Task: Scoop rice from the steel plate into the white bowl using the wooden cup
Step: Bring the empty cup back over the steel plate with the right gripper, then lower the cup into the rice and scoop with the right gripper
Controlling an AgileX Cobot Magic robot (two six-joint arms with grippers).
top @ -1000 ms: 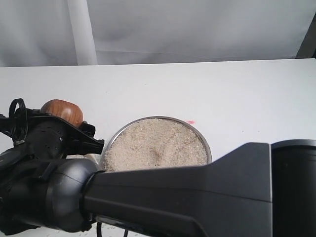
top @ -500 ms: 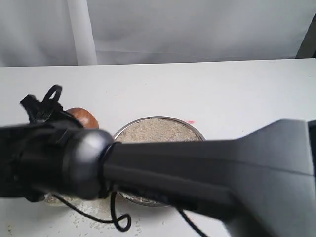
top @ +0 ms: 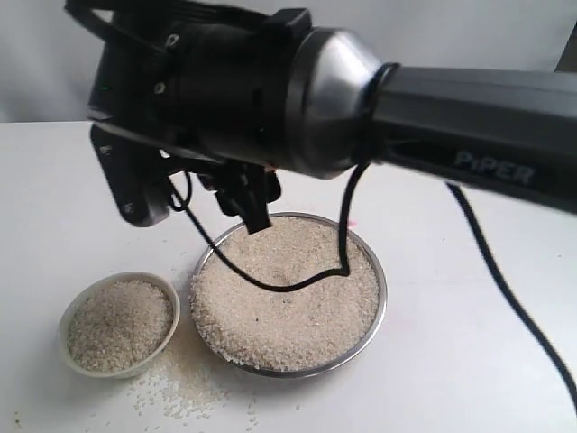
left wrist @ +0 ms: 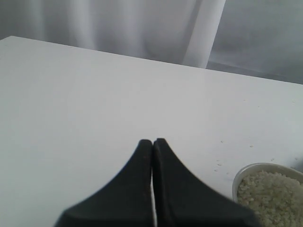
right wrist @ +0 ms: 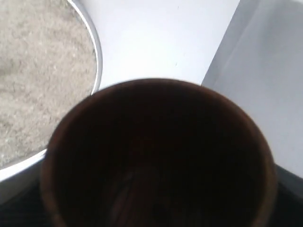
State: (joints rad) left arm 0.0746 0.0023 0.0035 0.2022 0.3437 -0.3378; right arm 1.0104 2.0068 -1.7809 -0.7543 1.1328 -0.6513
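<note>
A moment ago the right arm (top: 325,90) lay low across the front of the exterior view, hiding the left side of the table (top: 469,343), with the wooden cup (right wrist: 156,156) showing above it on the left. Now the arm is up high and the scene below is uncovered. The white bowl (top: 135,365) stands just left of the steel plate (top: 384,290) and is filled nearly to its rim, while a deep bed of rice (top: 284,293) remains in the plate. Loose grains (top: 185,388) lie spilled on the table in front of the gap between the two. The cup has gone out of the exterior view. The right wrist view shows it close up, mouth toward the camera, its inside dark with no grains to be seen, and the plate's edge just beyond it. The right gripper's fingers are hidden by the cup, but since it hangs clear of the table they are most likely clamped on it. This reads as a pour just finished. With the bowl so full, another load risks more spill. The left gripper (left wrist: 152,142) hovers over bare table near the bowl, fingers pressed together on nothing.
</note>
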